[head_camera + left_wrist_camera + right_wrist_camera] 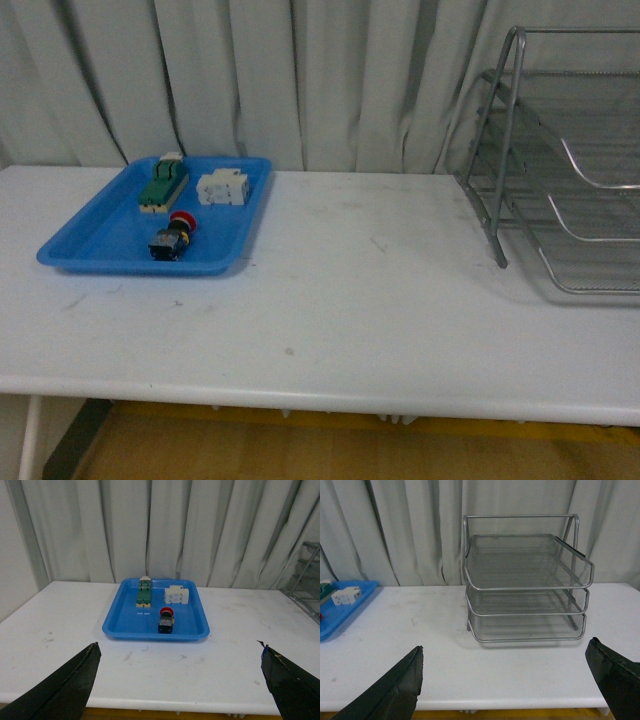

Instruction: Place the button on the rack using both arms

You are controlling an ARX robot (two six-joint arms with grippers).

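The button, red cap on a black and blue body, lies on its side in the near part of a blue tray at the table's left. The silver three-tier wire rack stands at the table's far right, its tiers bare. My left gripper is open, well back from the tray near the table's front edge, nothing between its black fingers. My right gripper is open too, facing the rack from the front edge. Neither arm shows in the front view.
In the blue tray, a green-and-cream component and a white block lie behind the button; its edge shows in the right wrist view. The white table stretches between tray and rack. Grey curtains hang behind.
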